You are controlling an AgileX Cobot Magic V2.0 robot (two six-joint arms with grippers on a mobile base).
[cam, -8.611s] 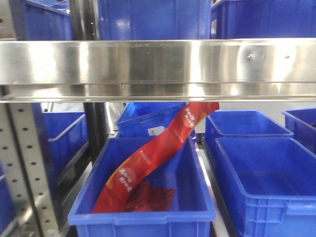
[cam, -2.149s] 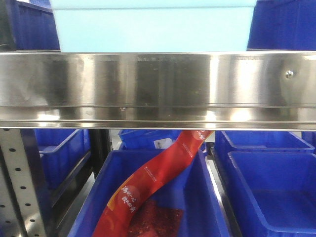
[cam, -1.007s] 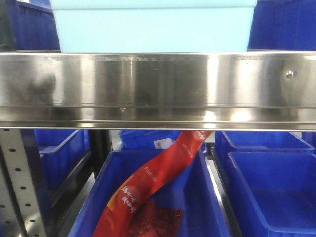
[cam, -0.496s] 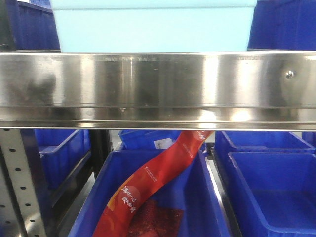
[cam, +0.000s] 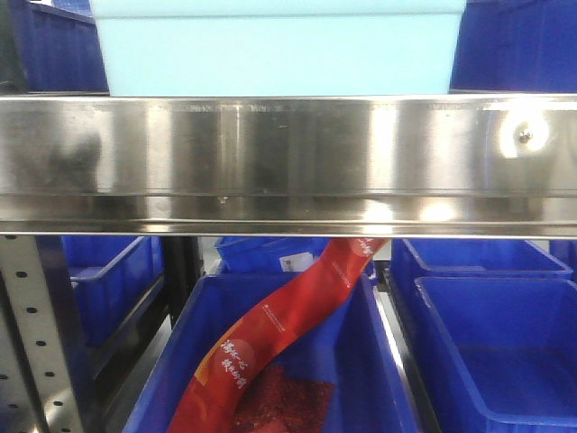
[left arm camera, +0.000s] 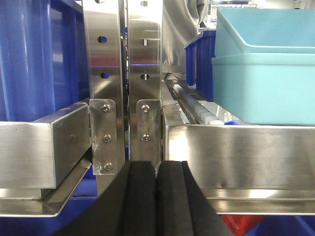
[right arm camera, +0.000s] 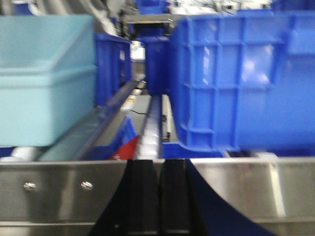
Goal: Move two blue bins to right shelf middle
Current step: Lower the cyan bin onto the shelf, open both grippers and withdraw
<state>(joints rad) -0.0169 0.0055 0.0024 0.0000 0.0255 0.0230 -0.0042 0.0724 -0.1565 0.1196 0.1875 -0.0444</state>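
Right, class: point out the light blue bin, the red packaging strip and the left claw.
light blue bin point(cam: 278, 52), front view, front wall
red packaging strip point(cam: 284, 329), front view, mid-length
left claw point(left arm camera: 156, 196), left wrist view, seam between pads

- A stainless-steel shelf beam runs across the whole front view, shiny, with a screw near its right end.
- A light blue tub sits on the shelf above that beam, wider than the gap beneath it.
- A long red printed packaging strip hangs diagonally from under the beam down toward the lower left.
- A red mesh-like packet lies at the strip's lower end.
- A perforated steel upright stands at the lower left.
- In the left wrist view, two steel uprights stand side by side, each joined to its beam by a screwed bracket.
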